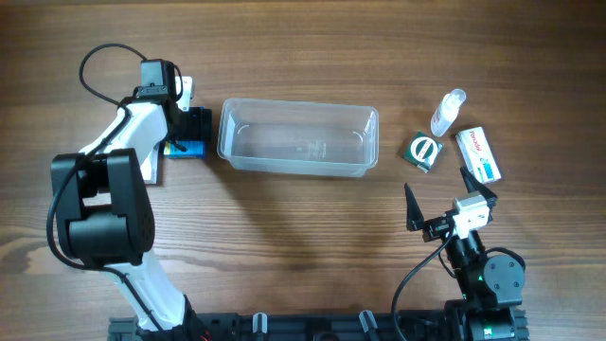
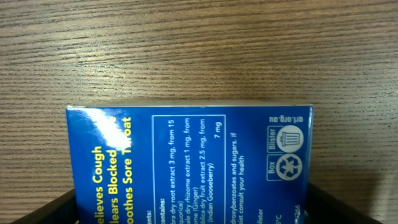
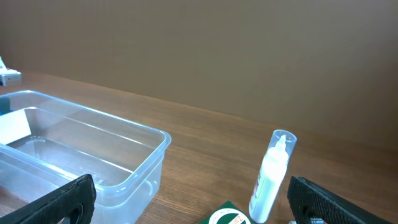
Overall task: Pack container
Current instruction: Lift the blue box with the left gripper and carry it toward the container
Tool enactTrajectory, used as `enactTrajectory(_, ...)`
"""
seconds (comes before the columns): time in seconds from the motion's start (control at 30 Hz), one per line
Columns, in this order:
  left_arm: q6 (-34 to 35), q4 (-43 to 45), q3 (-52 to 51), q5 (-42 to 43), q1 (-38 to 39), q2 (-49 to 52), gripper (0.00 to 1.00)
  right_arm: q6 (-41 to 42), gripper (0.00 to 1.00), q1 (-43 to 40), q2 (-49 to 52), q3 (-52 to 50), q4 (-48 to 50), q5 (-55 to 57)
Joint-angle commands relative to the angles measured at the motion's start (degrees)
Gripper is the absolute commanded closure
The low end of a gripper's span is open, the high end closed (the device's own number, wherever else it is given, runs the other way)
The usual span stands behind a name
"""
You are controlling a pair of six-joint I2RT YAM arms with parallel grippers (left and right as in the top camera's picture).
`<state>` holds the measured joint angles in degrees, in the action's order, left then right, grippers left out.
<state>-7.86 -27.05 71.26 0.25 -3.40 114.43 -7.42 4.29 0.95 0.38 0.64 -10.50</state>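
Note:
The clear plastic container (image 1: 298,161) lies empty at the middle of the table; its corner also shows in the right wrist view (image 3: 134,171). A blue cough-remedy box (image 1: 187,149) lies flat on the wood just left of the container. My left gripper (image 1: 192,128) is over it, and in the left wrist view (image 2: 193,208) its fingers are closing on both sides of the blue box (image 2: 193,155). My right gripper (image 1: 443,201) is open and empty near the front right, its fingers (image 3: 191,186) spread wide.
A small clear bottle (image 1: 448,112) (image 3: 270,177), a green box (image 1: 423,152) (image 3: 227,214) and a white box (image 1: 479,154) lie right of the container, beyond my right gripper. Bare wood lies in front of the container.

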Motion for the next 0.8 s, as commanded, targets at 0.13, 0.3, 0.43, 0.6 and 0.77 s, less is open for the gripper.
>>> enactTrajectory(0.13,-0.3,-0.3,-0.1,-0.8,-0.4,2.6,0.28,-0.5,0.0,-0.2,-0.2,-0.1,0.2,-0.8)
enactTrajectory(0.3,-0.3,-0.5,0.2,-1.1,-0.4,1.6,0.25,-0.5,0.0,-0.2,-0.2,-0.1,0.2,-0.8)
enactTrajectory(0.43,-0.3,-1.0,0.4,-1.7,-0.4,-2.0,0.22,-0.5,0.0,-0.2,-0.2,-0.1,0.2,-0.8)
enactTrajectory(0.6,-0.3,-2.4,0.4,-1.7,-0.4,-7.8,0.23,-0.5,0.0,-0.2,-0.2,-0.1,0.2,-0.8)
enactTrajectory(0.77,1.4,-5.3,0.4,-1.6,-0.3,-12.8,0.23,-0.5,0.0,-0.2,-0.2,-0.1,0.2,-0.8)
